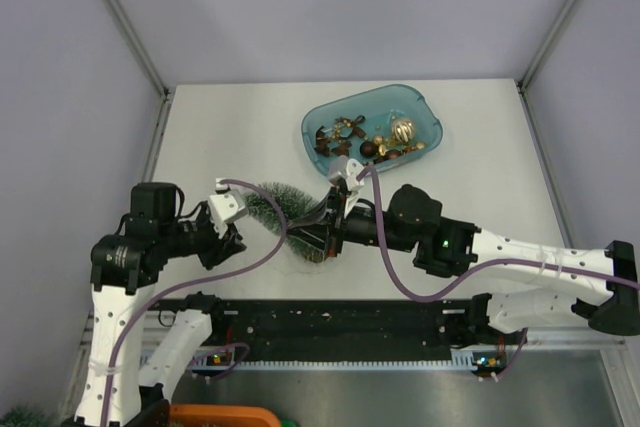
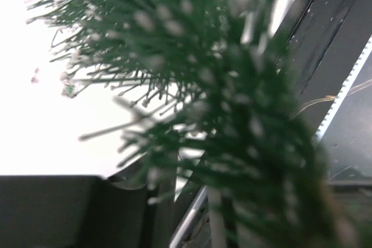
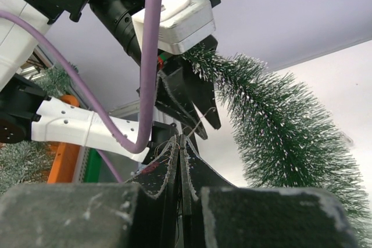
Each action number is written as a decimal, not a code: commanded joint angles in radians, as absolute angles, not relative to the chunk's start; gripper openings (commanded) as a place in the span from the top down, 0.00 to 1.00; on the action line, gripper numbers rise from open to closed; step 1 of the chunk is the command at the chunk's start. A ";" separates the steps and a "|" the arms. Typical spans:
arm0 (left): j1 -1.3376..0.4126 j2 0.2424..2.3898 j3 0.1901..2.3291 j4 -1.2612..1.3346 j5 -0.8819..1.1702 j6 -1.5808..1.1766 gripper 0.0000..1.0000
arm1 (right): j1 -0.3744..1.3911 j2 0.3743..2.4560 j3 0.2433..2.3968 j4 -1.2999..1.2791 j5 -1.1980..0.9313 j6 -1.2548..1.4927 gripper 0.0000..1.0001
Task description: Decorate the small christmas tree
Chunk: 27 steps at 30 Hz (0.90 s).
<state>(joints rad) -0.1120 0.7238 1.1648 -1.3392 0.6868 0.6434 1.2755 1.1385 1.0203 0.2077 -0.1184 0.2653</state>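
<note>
The small christmas tree (image 1: pixel 275 205), dark green with frosted tips, leans between my two grippers, its narrow tip toward the left arm. In the left wrist view its blurred bristles (image 2: pixel 232 85) fill the picture. My right gripper (image 1: pixel 312 237) is at the tree's wide end; in its own view the gripper (image 3: pixel 181 137) is shut on a thin gold thread (image 3: pixel 200 123). The thread runs up to my left gripper (image 3: pixel 209 132), whose dark fingers stand slightly apart under the tree's tip. From above, the left gripper (image 1: pixel 238 239) sits just left of the tree.
A translucent blue tray (image 1: pixel 420 97) holding several gold and brown ornaments (image 1: pixel 375 139) stands behind the tree. A black rail (image 1: pixel 340 322) runs along the near table edge. An orange object (image 1: pixel 220 415) and more green bristles (image 1: pixel 20 415) lie below it.
</note>
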 commanded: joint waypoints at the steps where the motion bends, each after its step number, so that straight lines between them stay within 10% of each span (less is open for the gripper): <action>1: -0.114 0.709 1.149 -1.313 0.680 0.666 0.81 | 1.287 1.108 1.014 0.273 -0.124 0.275 1.00; 11: -0.114 0.681 1.080 -1.097 0.369 0.551 1.00 | 1.287 1.109 1.006 0.242 -0.109 0.285 0.98; 27: -0.112 0.598 1.003 -0.896 0.163 0.514 1.00 | 1.287 0.996 1.011 0.089 0.066 0.219 0.35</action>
